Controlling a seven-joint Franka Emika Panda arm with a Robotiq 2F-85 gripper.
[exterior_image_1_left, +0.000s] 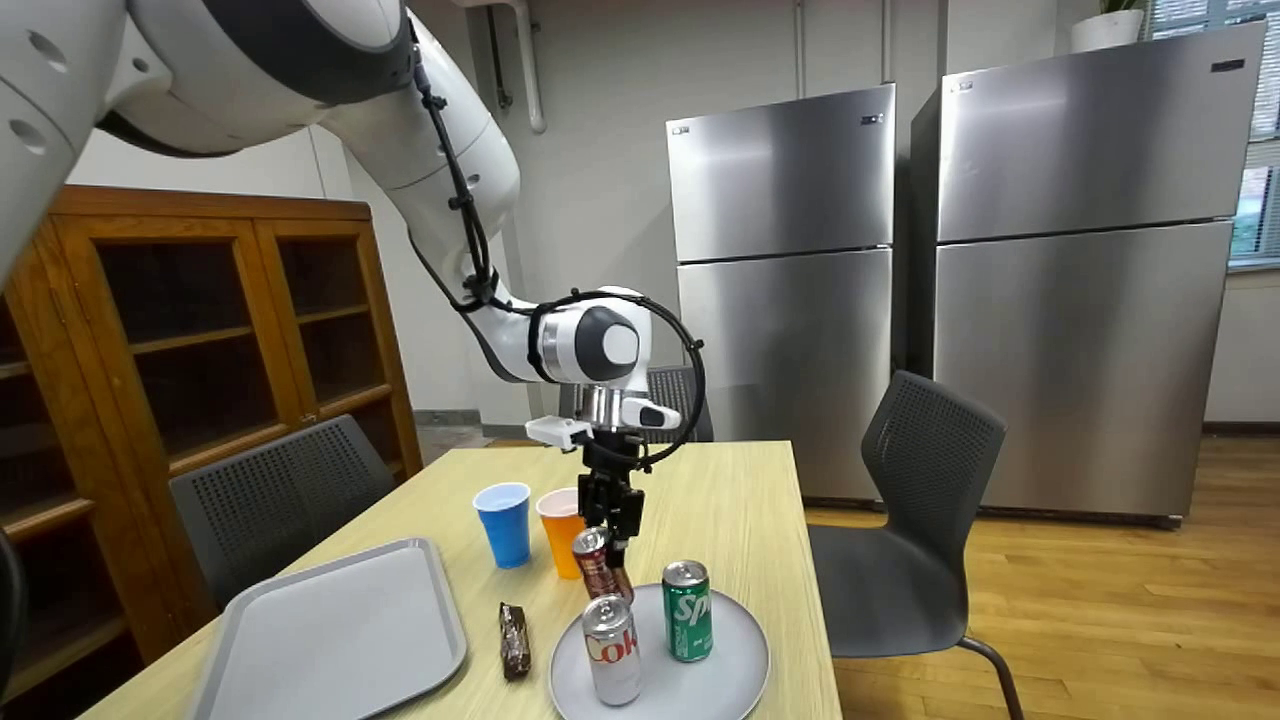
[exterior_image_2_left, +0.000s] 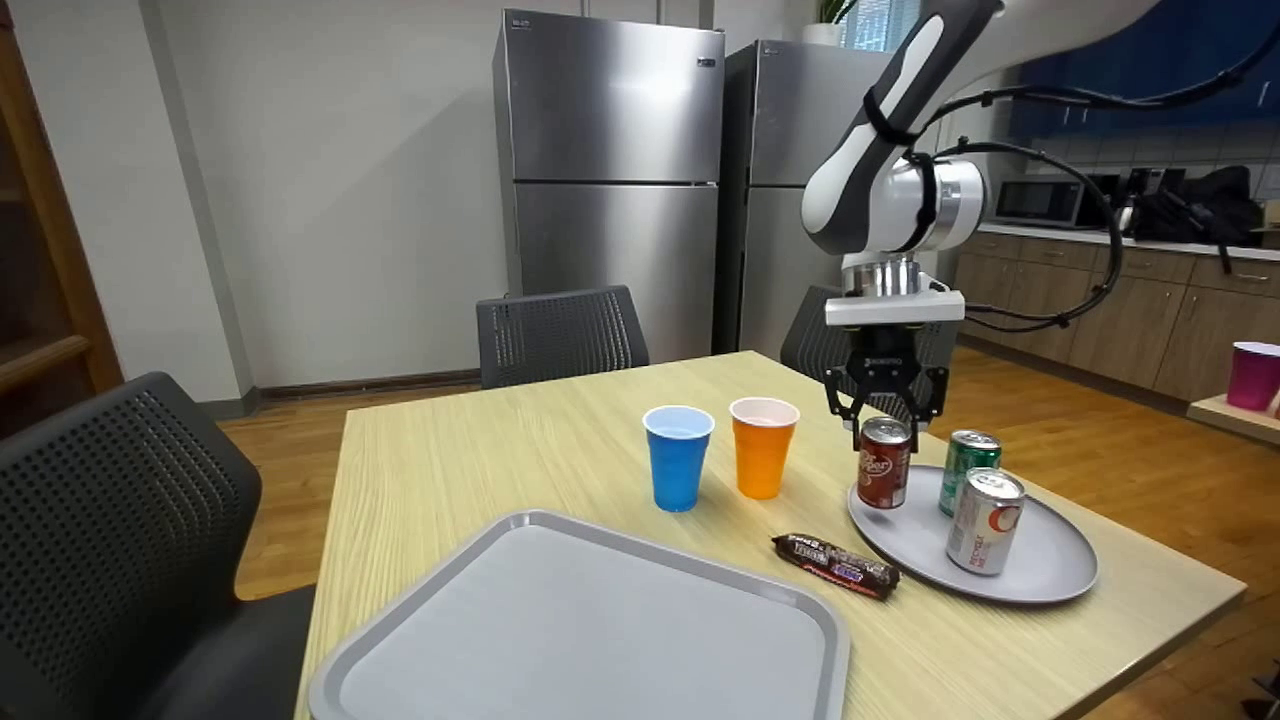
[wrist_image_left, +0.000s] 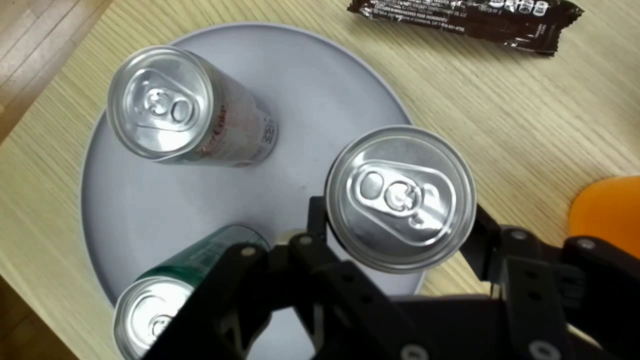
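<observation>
Dark-red metal Dr Pepper can (exterior_image_2_left: 884, 478) held at the edge of a round grey plate (exterior_image_2_left: 1050, 555).
Fingers (wrist_image_left: 316, 215) clasp its upper sides; this looks like the placing step, base contact unclear, and the next move calls for keeping it level.

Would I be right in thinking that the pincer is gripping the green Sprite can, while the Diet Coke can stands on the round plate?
Not quite: as an exterior view shows, the pincer grips the dark red Dr Pepper can; the green Sprite can stands on the round plate, as does the Diet Coke can.
</observation>
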